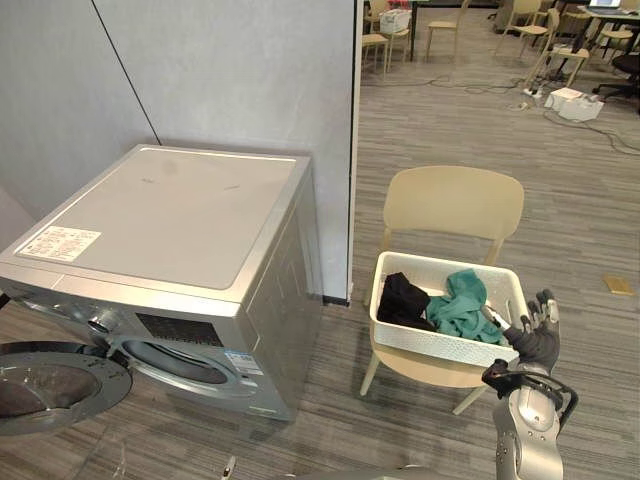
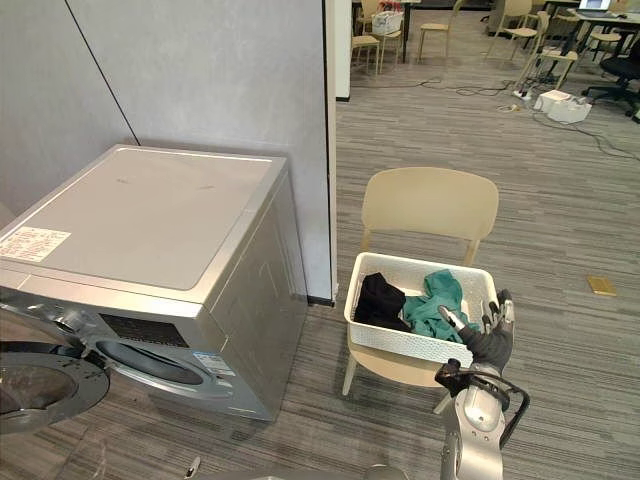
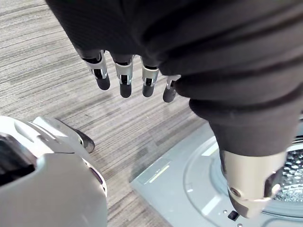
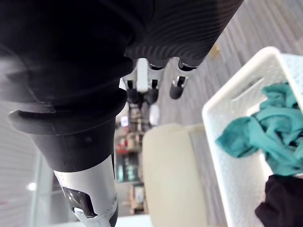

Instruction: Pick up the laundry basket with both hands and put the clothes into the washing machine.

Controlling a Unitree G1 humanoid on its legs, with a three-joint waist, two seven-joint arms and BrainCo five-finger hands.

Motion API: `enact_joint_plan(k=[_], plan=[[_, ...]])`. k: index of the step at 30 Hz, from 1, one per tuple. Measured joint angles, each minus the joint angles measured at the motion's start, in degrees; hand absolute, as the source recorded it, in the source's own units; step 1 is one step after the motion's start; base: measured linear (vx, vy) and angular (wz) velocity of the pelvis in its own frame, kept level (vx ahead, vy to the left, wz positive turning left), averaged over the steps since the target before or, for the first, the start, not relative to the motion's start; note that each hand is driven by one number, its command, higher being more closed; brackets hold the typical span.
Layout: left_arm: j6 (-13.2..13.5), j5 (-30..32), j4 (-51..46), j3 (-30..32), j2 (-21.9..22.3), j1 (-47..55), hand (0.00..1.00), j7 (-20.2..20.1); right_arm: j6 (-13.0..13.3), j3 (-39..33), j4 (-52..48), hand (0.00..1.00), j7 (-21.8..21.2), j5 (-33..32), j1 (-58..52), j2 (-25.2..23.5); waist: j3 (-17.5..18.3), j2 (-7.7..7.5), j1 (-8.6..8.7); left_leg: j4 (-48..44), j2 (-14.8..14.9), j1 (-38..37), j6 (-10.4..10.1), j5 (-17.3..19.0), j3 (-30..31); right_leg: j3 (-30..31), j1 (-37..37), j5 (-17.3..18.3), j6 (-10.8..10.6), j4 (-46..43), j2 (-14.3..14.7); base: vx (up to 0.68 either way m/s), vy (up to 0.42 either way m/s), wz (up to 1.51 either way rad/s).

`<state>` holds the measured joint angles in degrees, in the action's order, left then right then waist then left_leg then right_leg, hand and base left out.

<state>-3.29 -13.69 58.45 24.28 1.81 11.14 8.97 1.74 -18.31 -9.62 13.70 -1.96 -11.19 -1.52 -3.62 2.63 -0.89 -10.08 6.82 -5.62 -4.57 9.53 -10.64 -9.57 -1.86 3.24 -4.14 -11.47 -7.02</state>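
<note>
**Right hand**: released, fingers straight and spread, nothing in it. It stands at the 4 o'clock corner of the laundry basket, just beside the rim. Whether it touches the rim cannot be told.

**Left hand**: released, fingers hanging straight and empty over the floor by the front of the washing machine. It is well apart from the basket.

**Basket:** rests on the seat of a beige chair, at 4 o'clock in the head view. It holds a teal garment and, at that garment's 9 o'clock, a black garment. Both lie inside the walls.

**Washing machine:** stands at 9 o'clock of the chair, with its round door swung open at 8 o'clock in the head view.

**Progress, as judged:** early stage. The door is ready for loading. No grasp has been made on the basket and it has not been lifted. Outstanding steps are the two-handed hold, the carry to the machine, and loading both garments.
</note>
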Motion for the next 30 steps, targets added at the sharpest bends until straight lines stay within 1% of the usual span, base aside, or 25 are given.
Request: enact_joint_plan(k=[1,3,4,5,6,8,9,10,12,13,15,19,20,23,26,28,29,30], plan=[[0.0,0.5,-0.1,-0.1,0.0,0.0,0.0,0.0,-0.1,0.0,0.0,0.0,0.0,0.5,0.9,0.6,0.0,0.01,0.0,0.1,-0.1,0.2,0.1,-0.1,0.1,0.0,0.2,-0.3,-0.1,0.6,0.0,0.06,0.046,0.05],[0.1,1.0,-0.6,-1.3,-0.2,0.0,0.0,-0.2,-0.1,-0.1,0.2,0.0,-0.3,1.9,3.2,4.0,0.0,-0.01,0.04,0.6,-0.7,0.8,0.3,-0.3,1.0,-0.7,1.1,-1.4,-0.3,3.2,0.1,0.01,0.035,0.14],[0.1,1.0,-0.7,-2.4,-0.7,0.0,0.0,-0.3,-0.1,-0.2,1.6,0.0,-0.7,2.4,4.7,6.7,-0.1,-0.15,0.08,1.6,-0.9,0.9,0.5,-0.9,1.5,-1.3,1.6,-2.0,-0.5,4.7,0.1,0.02,0.028,0.2],[0.1,1.4,-0.7,-3.6,-1.2,0.0,0.0,-0.6,-0.2,-0.2,4.5,0.0,-1.6,2.4,7.1,9.8,-0.6,-0.81,0.02,2.7,-1.1,1.4,0.5,-1.4,1.9,-1.6,1.5,-2.8,-0.4,6.1,0.2,0.0,0.016,0.17],[0.1,1.7,-0.9,-4.3,-1.6,-0.1,0.0,-0.8,-0.2,-0.2,6.4,0.0,-1.8,2.4,8.9,11.5,-0.9,-0.88,0.0,3.1,-1.2,1.7,0.6,-1.8,2.1,-1.7,1.3,-3.1,-0.3,6.5,0.2,-0.05,0.002,0.14],[0.1,2.1,-1.6,-6.3,-2.4,-0.8,0.0,-1.5,-0.7,-0.2,14.0,0.0,-2.6,2.5,16.1,17.2,-1.8,-1.09,-0.05,3.2,-1.4,5.0,0.9,-2.6,2.9,-2.3,-1.6,-4.0,-0.1,6.6,0.0,-0.08,-0.007,0.19],[0.2,2.1,-1.8,-6.9,-2.8,-1.8,0.0,-1.6,-0.9,0.1,18.1,0.0,-2.7,2.5,20.5,20.4,-3.5,-0.67,-0.07,2.9,-1.5,6.5,0.9,-3.2,3.7,-2.9,-2.9,-4.5,0.2,6.5,-0.1,-0.06,-0.017,0.24],[0.2,2.1,-2.0,-7.3,-2.9,-2.3,0.0,-1.6,-1.0,0.2,20.0,0.0,-2.7,2.5,22.4,21.7,-4.6,-1.01,-0.2,2.7,-1.5,7.4,0.8,-3.3,4.3,-3.2,-3.7,-4.6,0.3,6.3,-0.1,-0.09,-0.034,0.25],[0.8,1.7,-2.4,-9.0,-3.8,-3.7,0.0,-1.6,-1.2,1.0,26.1,0.0,-2.7,2.1,29.1,25.7,-8.2,-0.84,-0.57,1.3,-1.3,10.7,0.6,-3.7,5.5,-4.0,-6.8,-4.6,0.5,4.2,-0.3,-0.14,-0.057,0.22],[1.3,0.7,-2.5,-9.2,-3.9,-4.0,0.0,-1.6,-1.6,1.8,28.9,0.0,-2.7,1.7,32.2,27.5,-9.7,-0.81,-1.04,0.7,-1.2,12.5,0.6,-3.9,5.9,-4.2,-8.8,-4.4,0.9,2.8,-0.5,-0.14,-0.058,0.17],[1.4,-0.6,-2.9,-10.6,-4.2,-4.4,0.0,-1.5,-2.3,2.9,32.0,0.0,-2.7,1.3,35.6,29.8,-11.6,-0.5,-1.84,-0.5,-1.2,14.8,0.5,-4.0,6.2,-4.5,-11.5,-3.7,1.3,0.3,-0.9,-0.1,-0.05,0.12],[1.5,-2.6,-2.9,-11.2,-4.5,-5.4,0.0,-1.4,-2.4,7.1,37.1,0.0,-2.8,0.0,42.4,32.9,-15.2,-0.16,-1.85,-2.1,-1.8,18.7,0.5,-4.0,6.4,-4.5,-16.8,-2.2,1.5,-4.7,-2.2,-0.09,-0.028,0.05],[1.5,-3.3,-2.9,-11.4,-4.7,-5.8,0.0,-1.3,-2.8,8.3,38.6,0.0,-3.0,-0.2,44.2,33.5,-15.9,-0.18,-1.79,-2.1,-1.8,19.9,0.6,-4.2,6.3,-4.4,-18.5,-2.1,1.5,-5.5,-2.6,-0.07,-0.017,0.03],[1.4,-3.8,-2.9,-11.5,-4.9,-6.5,0.0,-1.3,-3.6,11.2,41.8,0.0,-4.0,-0.2,48.3,34.8,-17.5,-0.09,-1.68,-2.0,-1.9,22.7,0.4,-5.1,6.0,-4.4,-21.8,-2.0,1.6,-6.8,-3.2,-0.03,-0.021,0.06],[1.7,-5.0,-4.5,-12.1,-5.0,-8.3,0.0,-1.1,-4.5,16.1,45.1,0.0,-4.0,-0.2,53.7,36.4,-19.7,-0.07,-2.02,-3.1,-1.8,26.1,0.3,-5.2,6.4,-4.5,-25.4,-1.6,2.1,-8.8,-4.0,0.0,-0.005,0.08],[2.5,-6.0,-5.3,-13.1,-5.1,-9.3,0.0,-1.0,-4.5,18.0,46.1,0.0,-4.2,-0.1,55.3,37.3,-20.0,-0.02,-2.52,-3.8,-1.9,27.9,0.2,-5.3,7.0,-4.8,-27.1,-1.2,2.2,-9.9,-4.2,0.01,-0.005,0.14],[2.6,-6.2,-6.3,-13.6,-5.0,-10.2,0.0,-1.0,-4.5,18.8,47.2,0.0,-4.6,0.1,56.4,38.0,-20.3,0.01,-3.05,-4.4,-1.9,28.9,0.2,-5.3,7.4,-5.0,-28.0,-1.1,2.2,-10.6,-4.3,0.01,-0.021,0.18],[2.7,-6.9,-7.6,-14.5,-5.0,-10.6,0.0,-1.0,-4.6,18.9,48.0,0.0,-5.1,0.3,57.4,38.4,-20.6,0.02,-3.18,-4.9,-1.9,29.8,0.2,-5.3,7.7,-5.5,-28.5,-0.8,2.5,-11.2,-4.6,0.01,-0.019,0.25]])
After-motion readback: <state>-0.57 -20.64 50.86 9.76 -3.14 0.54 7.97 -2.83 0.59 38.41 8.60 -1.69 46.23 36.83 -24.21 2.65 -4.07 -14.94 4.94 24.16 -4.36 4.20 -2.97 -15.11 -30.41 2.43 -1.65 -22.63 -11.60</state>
